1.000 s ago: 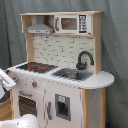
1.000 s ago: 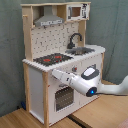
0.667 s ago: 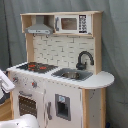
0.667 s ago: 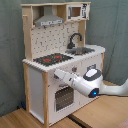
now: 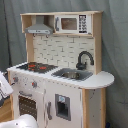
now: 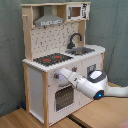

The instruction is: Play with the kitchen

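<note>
Arm (image 6: 87, 84) reaches toward kitchen (image 6: 60, 55) front; gripper (image 6: 58, 75) at knob row just above oven door (image 6: 64, 97). Finger state: cannot tell. Faucet (image 5: 84, 59) upright behind sink (image 5: 74, 74).

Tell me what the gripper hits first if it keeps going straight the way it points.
Probably the kitchen front panel, near the knobs above the oven door. The gripper already looks close there, though depth is unclear.

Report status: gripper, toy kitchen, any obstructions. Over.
Gripper at the toy kitchen front panel, by the knobs above the oven door; finger state unreadable. Kitchen upright, oven door shut. Nothing blocking the arm.
</note>
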Robot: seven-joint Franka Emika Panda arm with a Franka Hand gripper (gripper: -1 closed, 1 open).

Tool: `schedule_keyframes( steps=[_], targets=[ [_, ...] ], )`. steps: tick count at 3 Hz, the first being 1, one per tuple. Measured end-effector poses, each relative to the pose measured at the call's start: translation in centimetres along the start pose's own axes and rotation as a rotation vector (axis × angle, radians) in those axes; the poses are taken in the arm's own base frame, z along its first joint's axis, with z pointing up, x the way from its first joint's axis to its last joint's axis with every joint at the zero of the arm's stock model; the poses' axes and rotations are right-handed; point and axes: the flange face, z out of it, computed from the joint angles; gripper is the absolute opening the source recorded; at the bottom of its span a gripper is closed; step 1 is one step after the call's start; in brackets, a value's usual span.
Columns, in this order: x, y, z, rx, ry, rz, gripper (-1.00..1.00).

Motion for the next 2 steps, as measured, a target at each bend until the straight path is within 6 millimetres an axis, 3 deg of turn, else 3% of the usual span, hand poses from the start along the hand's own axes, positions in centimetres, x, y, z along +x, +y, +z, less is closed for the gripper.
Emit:
schedule_keyframes(
  steps=[2],
  targets=[
    [-1.3,-1.2,-3.1,0.01,0.006,0.196,1.0]
  ],
)
